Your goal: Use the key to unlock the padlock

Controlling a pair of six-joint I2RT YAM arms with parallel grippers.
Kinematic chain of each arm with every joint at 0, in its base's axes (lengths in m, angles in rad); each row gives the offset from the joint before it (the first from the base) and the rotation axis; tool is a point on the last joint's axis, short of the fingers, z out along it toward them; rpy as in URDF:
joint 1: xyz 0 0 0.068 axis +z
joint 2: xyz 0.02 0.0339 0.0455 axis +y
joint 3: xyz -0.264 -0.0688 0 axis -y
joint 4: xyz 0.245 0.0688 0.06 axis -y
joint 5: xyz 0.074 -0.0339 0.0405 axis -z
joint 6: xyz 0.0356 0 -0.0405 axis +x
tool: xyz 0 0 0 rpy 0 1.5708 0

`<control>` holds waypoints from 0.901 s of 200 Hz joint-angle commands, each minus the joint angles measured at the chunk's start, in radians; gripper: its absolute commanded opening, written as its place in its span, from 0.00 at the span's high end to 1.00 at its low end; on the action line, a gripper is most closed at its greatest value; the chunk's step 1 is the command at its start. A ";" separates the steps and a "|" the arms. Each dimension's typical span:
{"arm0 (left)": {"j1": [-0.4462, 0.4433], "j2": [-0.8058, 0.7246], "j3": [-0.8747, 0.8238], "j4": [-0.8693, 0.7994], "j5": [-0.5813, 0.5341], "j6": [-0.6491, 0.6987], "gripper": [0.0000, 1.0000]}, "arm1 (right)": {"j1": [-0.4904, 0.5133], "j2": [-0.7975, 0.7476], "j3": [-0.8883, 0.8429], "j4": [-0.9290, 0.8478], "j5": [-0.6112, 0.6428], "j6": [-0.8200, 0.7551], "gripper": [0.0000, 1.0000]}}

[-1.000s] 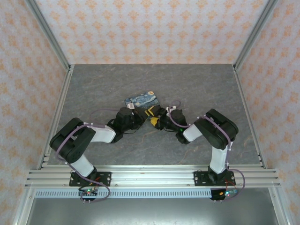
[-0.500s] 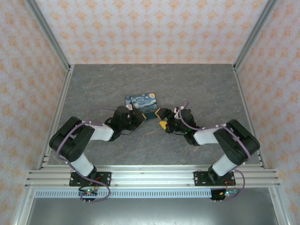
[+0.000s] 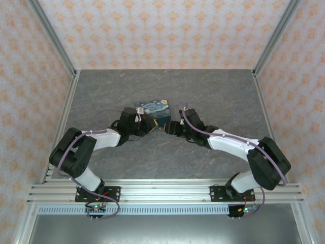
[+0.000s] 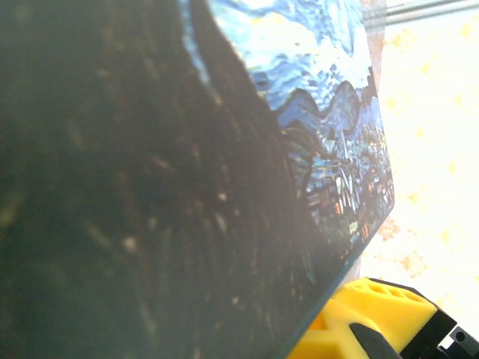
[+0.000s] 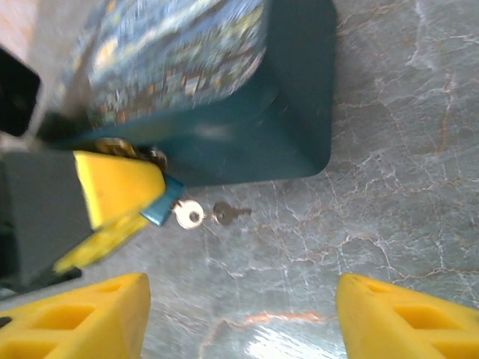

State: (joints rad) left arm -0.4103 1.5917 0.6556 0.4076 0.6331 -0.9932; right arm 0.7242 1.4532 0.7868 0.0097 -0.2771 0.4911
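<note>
Overhead view of a grey marbled table [image 3: 213, 91] with both my arms reaching in toward the centre. A box [image 3: 154, 110] lies flat there, its swirling blue-and-yellow painted face up and its dark teal sides showing.

My left claw [image 3: 151, 127] sits at the box's near edge, clenched. From my right wrist camera, the left claw's yellow fingers [image 5: 120, 185] pinch the small teal padlock right against the box's teal side. A small silver key [image 5: 187, 215] and a tiny spare key [image 5: 229, 213] trail from the padlock onto the table. The silver key's blade is hidden, so I cannot tell whether it sits in the keyhole.

My right claw [image 5: 239, 320] hangs just beside the box's near right corner, released, with its two yellow fingertips spread wide and only bare table between them.

Step in hand, as I judge it: holding the small padlock at the box's front, its keys hanging from it. The next move calls for my right claw to reach for the padlock's keys. My left can meanwhile hold the padlock steady.
</note>
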 commanded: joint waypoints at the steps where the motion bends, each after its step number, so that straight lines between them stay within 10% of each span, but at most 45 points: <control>1: 0.009 -0.033 0.042 -0.061 0.064 0.060 1.00 | 0.054 0.041 0.048 -0.133 0.146 -0.179 0.41; 59: 0.012 -0.046 0.077 -0.125 0.093 0.092 1.00 | 0.134 0.058 -0.004 0.008 0.243 -0.398 0.59; 180: 0.012 -0.041 0.096 -0.145 0.096 0.092 1.00 | 0.176 0.156 0.033 0.121 0.226 -0.488 0.55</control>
State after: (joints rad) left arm -0.4095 1.5787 0.7170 0.2546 0.7006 -0.9173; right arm 0.8970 1.5921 0.7807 0.0990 -0.0704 0.0269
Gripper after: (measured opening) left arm 0.105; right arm 0.453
